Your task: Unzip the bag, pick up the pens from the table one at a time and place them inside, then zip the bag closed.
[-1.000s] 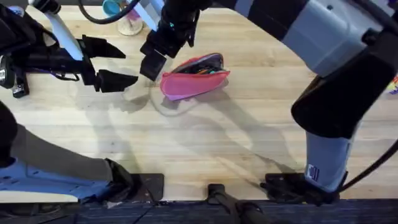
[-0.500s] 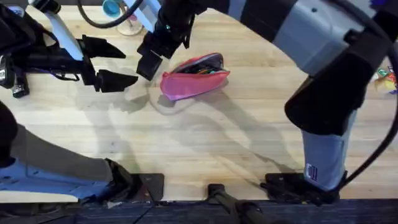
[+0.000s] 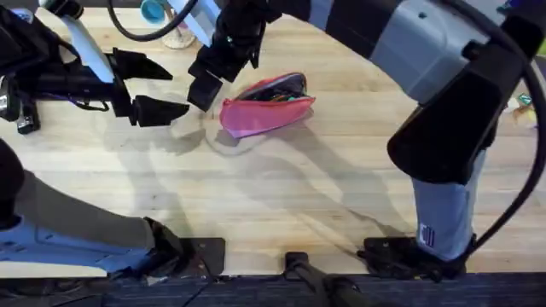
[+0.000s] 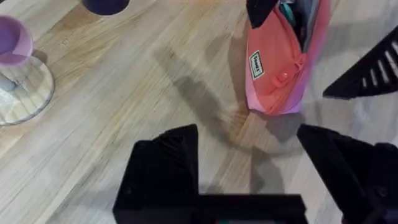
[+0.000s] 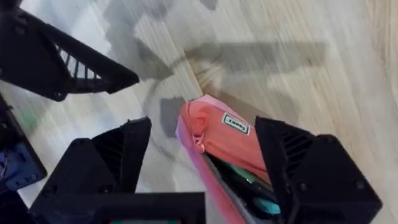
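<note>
- Overhead: the bag (image 3: 266, 106) lies on the table (image 3: 281, 196), a little left of the middle and toward the far side, its zipper side gaping with dark and green things inside (likely the pens (image 3: 277, 94), though they are too small to tell apart). The right gripper (image 3: 207, 83) hangs over the bag's left end, reaching across from the right arm; how far its fingers are spread cannot be told from above. The left gripper (image 3: 156, 87) sits further left, fingers wide apart and holding nothing, pointed toward the bag.
- Left wrist: the left gripper (image 4: 249, 158) shows two black fingers well apart with bare table between them. The bag (image 4: 277, 71) lies just beyond, its closed end with a small white label toward the camera, its open mouth further off.
- Right wrist: the right gripper (image 5: 202, 152) has its fingers spread to either side of the bag's end (image 5: 217, 134), not pinching it. The bag's mouth shows a green pen (image 5: 252, 180) inside. The left gripper's black fingers (image 5: 74, 68) are just beside, apart from the bag.
</note>
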Available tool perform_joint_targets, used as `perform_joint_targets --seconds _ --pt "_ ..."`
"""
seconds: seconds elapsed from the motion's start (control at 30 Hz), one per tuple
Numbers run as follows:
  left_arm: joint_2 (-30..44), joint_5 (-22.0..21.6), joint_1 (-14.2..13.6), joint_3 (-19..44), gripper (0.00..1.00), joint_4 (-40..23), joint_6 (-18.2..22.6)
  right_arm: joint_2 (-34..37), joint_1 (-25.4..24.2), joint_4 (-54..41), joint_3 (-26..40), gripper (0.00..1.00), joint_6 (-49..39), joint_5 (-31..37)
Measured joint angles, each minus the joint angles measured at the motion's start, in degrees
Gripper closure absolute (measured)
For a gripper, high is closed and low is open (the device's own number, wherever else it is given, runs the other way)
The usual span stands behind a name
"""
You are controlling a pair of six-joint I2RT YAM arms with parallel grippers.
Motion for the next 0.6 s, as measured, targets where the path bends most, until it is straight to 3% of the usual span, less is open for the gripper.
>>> perform_joint_targets --seconds 0.27,0.6 --pt "0.00 0.00 0.00 -0.02 0.007 0.00 0.00 4.08 -0.61 -0.20 0.00 0.005 0.20 -0.12" --pt "0.00 0.00 0.00 -0.02 0.008 0.00 0.00 4.30 -2.16 -0.37 0.02 0.005 0.95 -0.42"
